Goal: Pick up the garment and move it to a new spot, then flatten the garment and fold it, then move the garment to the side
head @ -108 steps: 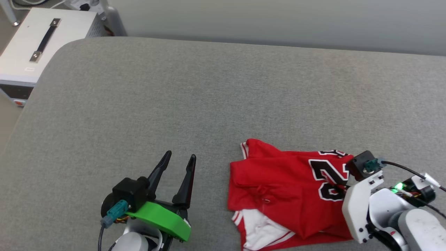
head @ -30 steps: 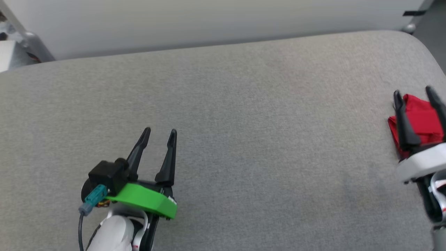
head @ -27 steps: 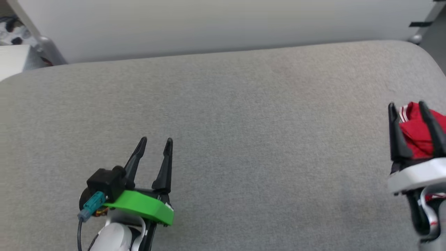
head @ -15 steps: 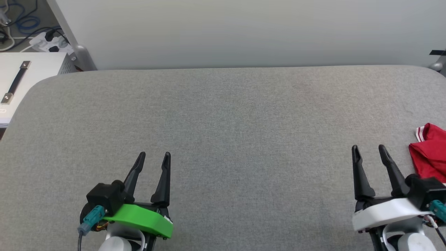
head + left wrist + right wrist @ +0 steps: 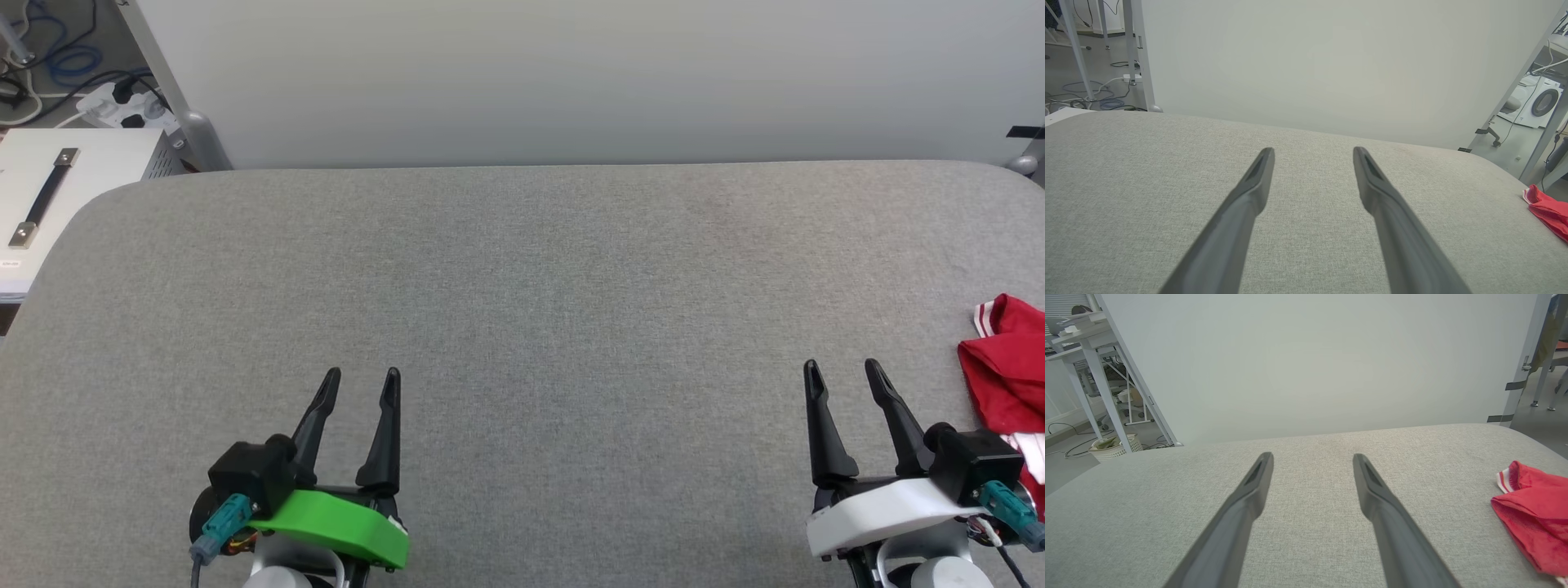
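Resting at tabletop [image 5: 522,278] right edge, garment [image 5: 1008,367] looks set aside; left pincer [image 5: 361,374], right pincer [image 5: 841,364] spread, empty; task likely complete.

My left gripper [image 5: 361,373] has two long, dark, tapering fingers [image 5: 1247,200], each with a narrow recess on its inner face near the tip. Behind its jaws I see a bright green bracket [image 5: 335,523]. Left of that is a black camera block [image 5: 253,472] with a teal connector [image 5: 222,516] and a dark cable [image 5: 194,567]. My right gripper [image 5: 841,364] has the same fingers, but behind its jaws sits a white bracket [image 5: 886,513].
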Controlling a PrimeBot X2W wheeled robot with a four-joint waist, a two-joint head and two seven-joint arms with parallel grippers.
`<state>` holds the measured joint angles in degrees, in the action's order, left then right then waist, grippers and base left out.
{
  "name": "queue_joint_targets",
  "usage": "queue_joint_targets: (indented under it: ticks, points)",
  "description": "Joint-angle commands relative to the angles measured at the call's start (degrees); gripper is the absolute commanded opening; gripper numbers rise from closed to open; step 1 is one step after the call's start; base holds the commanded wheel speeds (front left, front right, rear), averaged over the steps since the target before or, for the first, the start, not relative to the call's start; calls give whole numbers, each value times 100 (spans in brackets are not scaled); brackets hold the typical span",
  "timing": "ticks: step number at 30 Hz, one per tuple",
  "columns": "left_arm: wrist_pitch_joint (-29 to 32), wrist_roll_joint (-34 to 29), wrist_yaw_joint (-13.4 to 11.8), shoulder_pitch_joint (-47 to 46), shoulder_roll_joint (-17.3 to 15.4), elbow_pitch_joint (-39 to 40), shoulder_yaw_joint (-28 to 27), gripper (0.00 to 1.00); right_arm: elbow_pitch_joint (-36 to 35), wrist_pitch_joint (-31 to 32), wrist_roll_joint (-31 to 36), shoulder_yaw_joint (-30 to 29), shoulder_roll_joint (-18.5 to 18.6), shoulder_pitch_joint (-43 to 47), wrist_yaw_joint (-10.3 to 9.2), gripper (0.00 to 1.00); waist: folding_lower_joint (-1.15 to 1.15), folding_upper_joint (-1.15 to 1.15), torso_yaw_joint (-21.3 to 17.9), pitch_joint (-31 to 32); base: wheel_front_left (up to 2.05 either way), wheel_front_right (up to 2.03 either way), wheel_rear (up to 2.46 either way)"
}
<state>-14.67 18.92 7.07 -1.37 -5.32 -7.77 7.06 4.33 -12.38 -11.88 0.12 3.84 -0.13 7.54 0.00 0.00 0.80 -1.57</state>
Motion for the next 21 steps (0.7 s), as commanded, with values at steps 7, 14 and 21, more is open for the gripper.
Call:
queue_joint_targets:
  ticks: [7, 14, 21]
  points:
    - [-32, 12, 40, 83, 16, -3, 65, 100, 37, -40, 36, 34, -32, 26, -5, 100, 0, 0, -13, -4, 0, 0, 0]
    - [-32, 55, 41, 53, -2, -23, 80, 100, 53, -41, 17, 34, -42, 14, -5, 100, 0, 0, -10, -19, 0, 0, 0]
    - [42, -15, 8, 15, 11, -4, 55, 0, 33, 29, 30, 15, -14, 0, 0, 0, 0, 0, -12, -16, 0, 0, 0]
